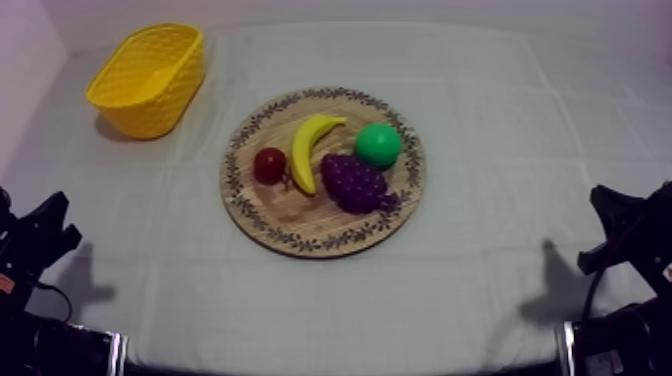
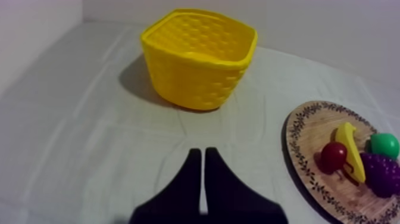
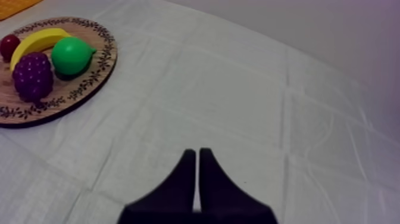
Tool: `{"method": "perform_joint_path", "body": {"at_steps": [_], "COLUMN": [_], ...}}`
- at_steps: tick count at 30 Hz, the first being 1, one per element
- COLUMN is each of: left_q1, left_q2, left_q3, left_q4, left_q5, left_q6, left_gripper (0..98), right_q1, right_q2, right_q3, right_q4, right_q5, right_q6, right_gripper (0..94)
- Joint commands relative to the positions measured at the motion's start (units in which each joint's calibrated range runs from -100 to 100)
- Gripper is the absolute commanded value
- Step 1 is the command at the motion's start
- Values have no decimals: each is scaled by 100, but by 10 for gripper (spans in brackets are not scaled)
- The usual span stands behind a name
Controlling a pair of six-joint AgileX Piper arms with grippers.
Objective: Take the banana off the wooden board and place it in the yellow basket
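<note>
**On the wooden board (image 1: 300, 222), the banana (image 1: 308, 150) lies untouched; both grippers closed and empty**

From above, the board sits mid-desk and the banana lies on its left half. Its long axis runs from the board's near side toward the far side, with the far tip curling rightward. A small red fruit (image 1: 269, 164) sits just beside it on the left. The grapes (image 1: 352, 182) crowd its near end on the right, with the pear (image 1: 378, 144) beyond them. The yellow basket (image 1: 160, 112) stands at the desk's far left, well apart from the board. My left gripper (image 1: 45, 235) rests low at the left edge and my right gripper (image 1: 620, 225) low at the right.

Beyond the left gripper (image 2: 199, 152), its fingers together in a narrow wedge holding nothing, stands the basket (image 2: 196, 80). The board (image 2: 291, 149) lies toward mid-desk, and on it the banana (image 2: 351, 158) sits between the small red fruit and the grapes.

Ahead of the right gripper (image 3: 196, 153), likewise pinched together and empty, the board (image 3: 102, 65) lies well apart. From there the pear and grapes stand in front of the banana (image 3: 36, 40).

I judge the left arm better placed, since it is nearer both banana and basket. A grasp across the banana's narrow width, one finger on either side of the long axis, looks right.
</note>
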Motion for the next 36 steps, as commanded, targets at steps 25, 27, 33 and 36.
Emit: {"method": "perform_joint_path", "body": {"at_steps": [25,27,33,36], "left_q1": [-13,-32,-94,104], "left_q2": [-3,-3,389,1178], "left_q3": [26,26,12,-251], "left_q4": [-121,-121,-131,-181], "left_q5": [-47,-47,-394,-762], "left_q6": [343,325,329,431], "left_gripper": [2,2,2,1], "right_q1": [-2,-2,-2,-2], "right_q2": [-3,-3,-3,-3], "right_q3": [-3,-3,-3,-3], "right_q4": [-1,-1,-1,-1], "right_q5": [0,0,0,0], "right_q6": [-1,-1,-1,-1], "right_gripper": [2,2,2,2]}}
